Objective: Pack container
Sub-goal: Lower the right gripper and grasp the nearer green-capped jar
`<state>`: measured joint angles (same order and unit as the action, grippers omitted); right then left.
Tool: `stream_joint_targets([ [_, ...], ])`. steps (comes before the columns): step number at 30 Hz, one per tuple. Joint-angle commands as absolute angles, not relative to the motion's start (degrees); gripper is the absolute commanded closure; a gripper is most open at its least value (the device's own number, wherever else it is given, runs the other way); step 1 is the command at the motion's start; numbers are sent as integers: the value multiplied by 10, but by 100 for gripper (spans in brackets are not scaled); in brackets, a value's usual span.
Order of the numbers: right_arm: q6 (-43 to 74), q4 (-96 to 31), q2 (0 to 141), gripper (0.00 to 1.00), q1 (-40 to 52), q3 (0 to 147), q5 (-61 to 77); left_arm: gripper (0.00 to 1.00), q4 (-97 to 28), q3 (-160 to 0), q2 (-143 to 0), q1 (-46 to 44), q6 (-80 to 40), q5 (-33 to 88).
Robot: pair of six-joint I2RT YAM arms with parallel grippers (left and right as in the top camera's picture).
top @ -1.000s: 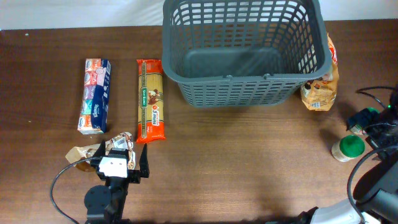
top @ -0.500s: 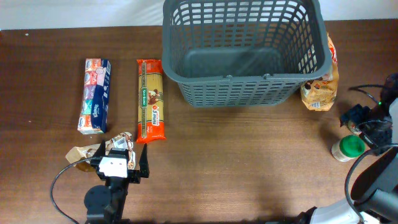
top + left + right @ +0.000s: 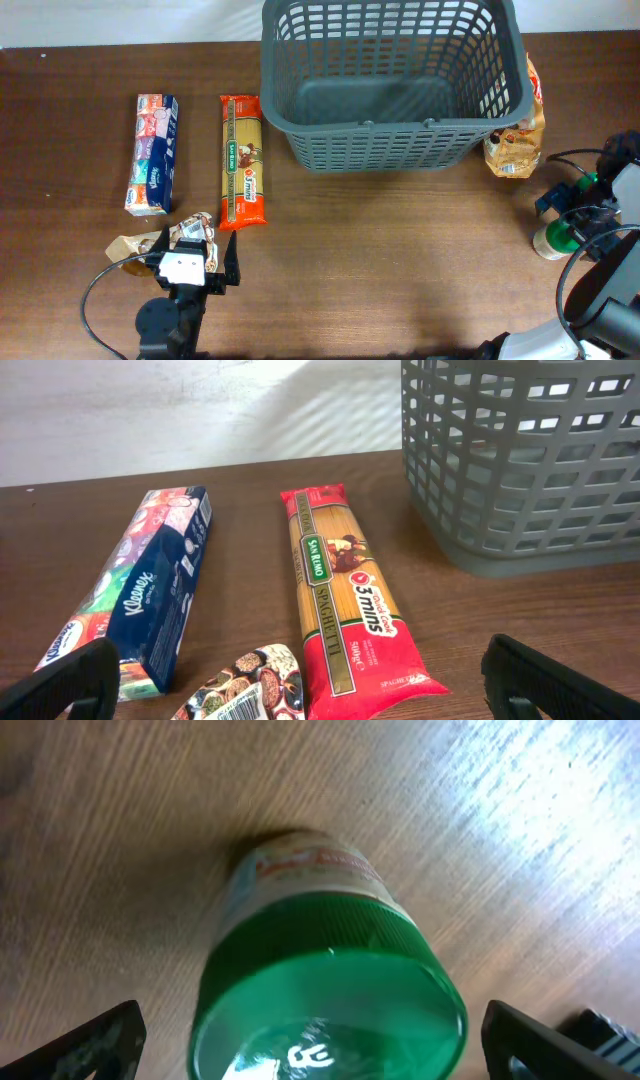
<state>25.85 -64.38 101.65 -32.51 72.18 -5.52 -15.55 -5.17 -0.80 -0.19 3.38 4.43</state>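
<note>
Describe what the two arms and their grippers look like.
Both are black. The left gripper has dark, matte fingers, a white block behind them and a thin black cable looping from its arm. The right gripper is black too, with thin black cables looping beside it.

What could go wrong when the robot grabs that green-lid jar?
The right gripper is open over the jar. A finger might bump its green lid and tip it. The round jar could slip when squeezed. It might also knock the snack bag beside the basket on the way in.
</note>
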Motion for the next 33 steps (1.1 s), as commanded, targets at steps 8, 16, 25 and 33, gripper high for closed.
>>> stream_joint_targets([
  [8, 253, -600, 1016, 1, -324, 695, -64, 1, -154, -49, -3, 2, 30, 42],
  [16, 253, -566, 1016, 1, -324, 666, -64, 1, -154, -49, -3, 2, 30, 42],
  [25, 244, -546, 1016, 1, -342, 664, -57, 1, -154, -49, -3, 2, 30, 42],
  [33, 227, -541, 1016, 1, -372, 659, -37, 1, -154, -49, -3, 2, 30, 42],
])
